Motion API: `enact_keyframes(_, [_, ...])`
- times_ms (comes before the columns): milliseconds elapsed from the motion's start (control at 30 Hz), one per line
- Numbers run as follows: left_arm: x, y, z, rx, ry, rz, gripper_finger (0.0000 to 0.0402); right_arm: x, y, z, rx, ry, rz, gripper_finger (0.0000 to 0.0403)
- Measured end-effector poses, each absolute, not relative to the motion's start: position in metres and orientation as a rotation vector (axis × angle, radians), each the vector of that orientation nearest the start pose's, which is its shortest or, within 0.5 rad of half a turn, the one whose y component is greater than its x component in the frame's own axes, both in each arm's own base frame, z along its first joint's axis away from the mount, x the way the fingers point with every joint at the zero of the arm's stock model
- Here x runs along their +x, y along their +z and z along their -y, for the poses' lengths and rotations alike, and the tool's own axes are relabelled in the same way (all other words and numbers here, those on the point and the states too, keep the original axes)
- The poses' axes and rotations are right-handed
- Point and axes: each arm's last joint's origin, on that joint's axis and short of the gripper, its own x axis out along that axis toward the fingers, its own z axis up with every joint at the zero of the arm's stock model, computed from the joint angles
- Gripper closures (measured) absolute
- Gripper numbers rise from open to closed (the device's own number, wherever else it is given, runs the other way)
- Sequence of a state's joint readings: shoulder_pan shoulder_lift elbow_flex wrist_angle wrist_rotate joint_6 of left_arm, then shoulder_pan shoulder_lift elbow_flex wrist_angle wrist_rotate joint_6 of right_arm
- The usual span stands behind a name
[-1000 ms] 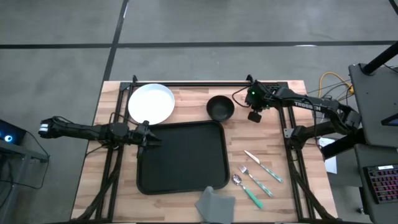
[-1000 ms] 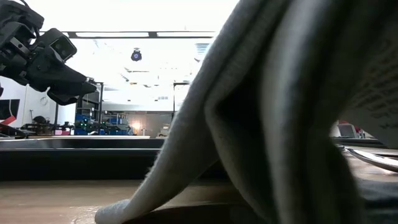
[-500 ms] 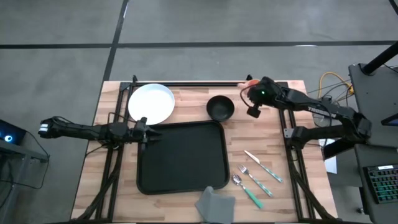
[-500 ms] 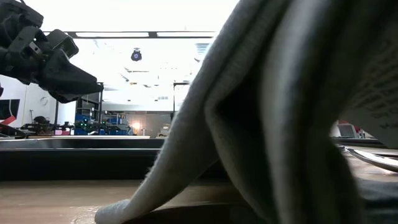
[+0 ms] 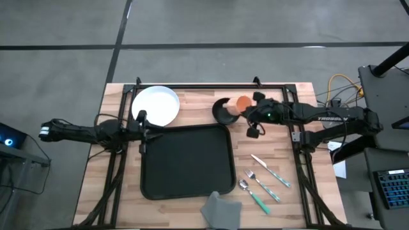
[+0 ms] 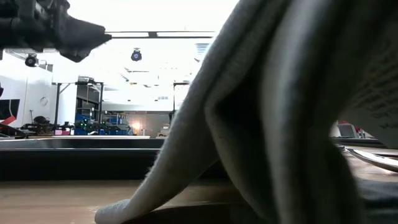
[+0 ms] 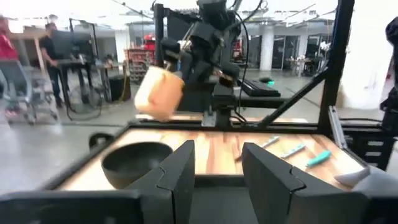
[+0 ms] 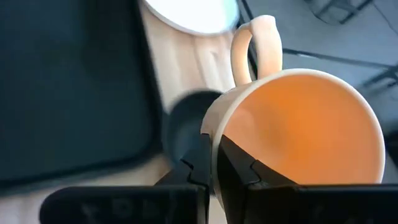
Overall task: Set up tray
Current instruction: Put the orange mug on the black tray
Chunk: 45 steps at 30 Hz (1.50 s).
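Left end effector [image 5: 142, 121]: hung just off the tray's far-left corner, near the white plate [image 5: 155, 106]; fingers [image 7: 180, 174] stood apart with nothing between them.
Tray [image 5: 186, 161]: lay flat in the middle of the table [image 5: 268, 191], bare, with the grey napkin [image 5: 220, 209] at its near edge and the cutlery [image 5: 263, 182] to its right.
Tray handling: judged stiff, light for its spread, and slick on its flat face; likely to slide on the wood if nudged. The low raised rim looked the only place to pinch, best midway along a long side so it would not tip.
Right end effector [image 5: 250, 112]: was over the black bowl [image 5: 225, 111], fingers pressed together on the wall of an orange mug [image 5: 243, 103].
High view: alone gave the whole layout and which arm was which.
Low view: mostly blocked by napkin [image 6: 280, 112]; the tray's rim line [image 6: 74, 144] showed, with a gripper at top left.
Left wrist view: showed the mug [image 7: 159, 92] carried well above the bowl [image 7: 135, 163].
Right wrist view: showed the pinch on the mug's wall [image 8: 298, 130] and its handle.
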<state>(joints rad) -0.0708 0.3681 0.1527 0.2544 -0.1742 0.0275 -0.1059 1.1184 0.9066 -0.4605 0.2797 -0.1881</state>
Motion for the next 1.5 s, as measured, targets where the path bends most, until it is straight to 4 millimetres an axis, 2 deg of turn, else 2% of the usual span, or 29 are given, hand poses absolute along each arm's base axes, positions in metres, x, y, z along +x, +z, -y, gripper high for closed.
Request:
enact_keyframes(200, [0.138, 0.231, 0.005, 0.11, 0.098, -0.127, 0.0287, 0.255, 0.277, 0.016, -0.262, -0.232, -0.744, 0.0394])
enact_keyframes(400, [0.168, 0.243, 0.003, 0.218, 0.2, -0.283, 0.0287, 0.278, 0.276, 0.003, -0.291, -0.181, -0.76, 0.0394])
enact_keyframes(567, [0.196, 0.248, 0.005, 0.292, 0.216, -0.364, 0.0286, 0.291, 0.277, -0.004, -0.305, -0.16, -0.762, 0.0394])
enact_keyframes(667, [0.21, 0.247, 0.006, 0.302, 0.207, -0.418, 0.0268, 0.297, 0.273, -0.008, -0.323, -0.143, -0.782, 0.0394])
enact_keyframes(900, [0.235, 0.252, 0.006, 0.314, 0.25, -0.457, 0.0182, 0.308, 0.272, -0.011, -0.335, -0.134, -0.794, 0.0394])
enact_keyframes(1033, [0.247, 0.253, 0.006, 0.321, 0.263, -0.477, 0.0151, 0.31, 0.274, -0.011, -0.34, -0.131, -0.788, 0.0394])
enact_keyframes(1267, [0.271, 0.262, 0.008, 0.32, 0.264, -0.475, 0.0144, 0.314, 0.274, -0.018, -0.366, -0.106, -0.752, 0.0394])
enact_keyframes(1500, [0.286, 0.265, 0.009, 0.302, 0.276, -0.479, 0.0144, 0.317, 0.272, -0.02, -0.372, -0.095, -0.742, 0.0394])
